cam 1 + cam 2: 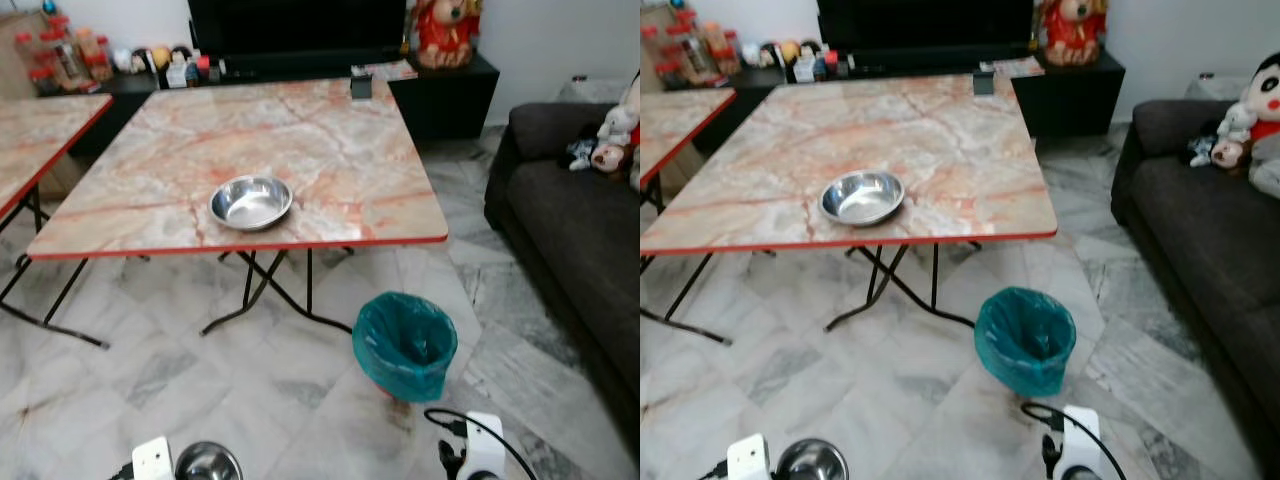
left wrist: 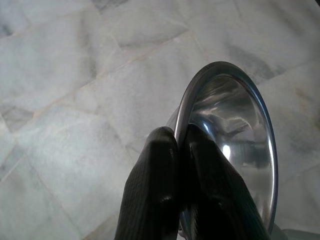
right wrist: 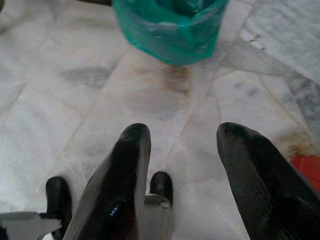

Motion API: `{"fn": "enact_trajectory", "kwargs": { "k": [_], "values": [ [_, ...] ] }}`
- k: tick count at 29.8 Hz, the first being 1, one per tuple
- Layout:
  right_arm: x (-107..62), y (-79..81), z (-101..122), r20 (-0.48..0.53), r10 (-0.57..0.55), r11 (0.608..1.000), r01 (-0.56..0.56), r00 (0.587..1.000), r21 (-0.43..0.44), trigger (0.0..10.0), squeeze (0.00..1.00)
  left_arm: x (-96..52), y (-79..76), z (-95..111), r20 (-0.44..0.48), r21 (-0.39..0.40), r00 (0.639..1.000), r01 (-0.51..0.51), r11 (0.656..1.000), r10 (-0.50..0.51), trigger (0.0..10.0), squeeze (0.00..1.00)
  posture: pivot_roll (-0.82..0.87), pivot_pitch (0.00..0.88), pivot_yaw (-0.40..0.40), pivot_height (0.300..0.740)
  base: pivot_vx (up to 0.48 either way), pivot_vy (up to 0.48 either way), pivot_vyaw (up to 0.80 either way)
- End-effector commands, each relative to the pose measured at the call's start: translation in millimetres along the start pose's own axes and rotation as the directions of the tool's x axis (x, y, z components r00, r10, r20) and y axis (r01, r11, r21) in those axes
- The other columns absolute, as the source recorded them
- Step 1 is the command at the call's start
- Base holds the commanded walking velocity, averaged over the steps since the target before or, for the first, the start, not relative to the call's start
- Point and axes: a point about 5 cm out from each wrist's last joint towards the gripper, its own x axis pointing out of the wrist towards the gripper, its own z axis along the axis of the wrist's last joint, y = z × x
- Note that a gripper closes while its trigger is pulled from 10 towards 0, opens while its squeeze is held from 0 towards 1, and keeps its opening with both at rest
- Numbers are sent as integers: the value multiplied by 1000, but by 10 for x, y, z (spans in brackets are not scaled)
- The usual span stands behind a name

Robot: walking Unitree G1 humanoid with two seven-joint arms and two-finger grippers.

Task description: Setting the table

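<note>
A steel bowl point(image 1: 251, 201) rests near the front edge of the marble-patterned folding table point(image 1: 330, 140). A second steel bowl point(image 2: 235, 135) hangs low over the floor, its rim pinched by my left gripper point(image 2: 181, 137), which is shut on it; this bowl point(image 1: 208, 463) also peeks in at the bottom of the left eye view. My right gripper point(image 3: 184, 135) is open, hanging over the marble floor near the green-lined bin point(image 3: 170, 25), with nothing between its fingers.
A bin with a teal bag point(image 1: 405, 343) stands on the floor right of the table's front. A dark sofa point(image 1: 570, 230) with plush toys lines the right side. A second table point(image 1: 40, 130) is at left, a black TV cabinet point(image 1: 440, 90) behind.
</note>
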Motion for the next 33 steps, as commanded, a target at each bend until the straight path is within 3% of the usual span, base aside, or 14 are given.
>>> {"fn": "enact_trajectory", "kwargs": {
  "k": [1,8,26,33],
  "values": [
    [14,69,23,2,19,1000,-19,1000,-13,10000,0,-16,103,-49,-25,1,999,-33,999,33,10000,0,25,46,12,740,368,0,0],
    [18,73,35,2,24,999,-24,1000,-23,10000,0,-7,90,-24,-17,-1,999,-32,999,32,10000,0,29,43,10,740,394,0,390],
    [26,71,57,0,10,1000,-10,1000,7,10000,0,-1,62,-17,-20,-3,1000,-20,1000,20,10000,0,26,38,10,740,393,0,0],
    [21,63,42,1,12,1000,-12,1000,11,10000,0,-5,45,-33,-24,1,1000,-14,1000,14,10000,0,28,42,10,740,378,0,-515]
  ]
}}
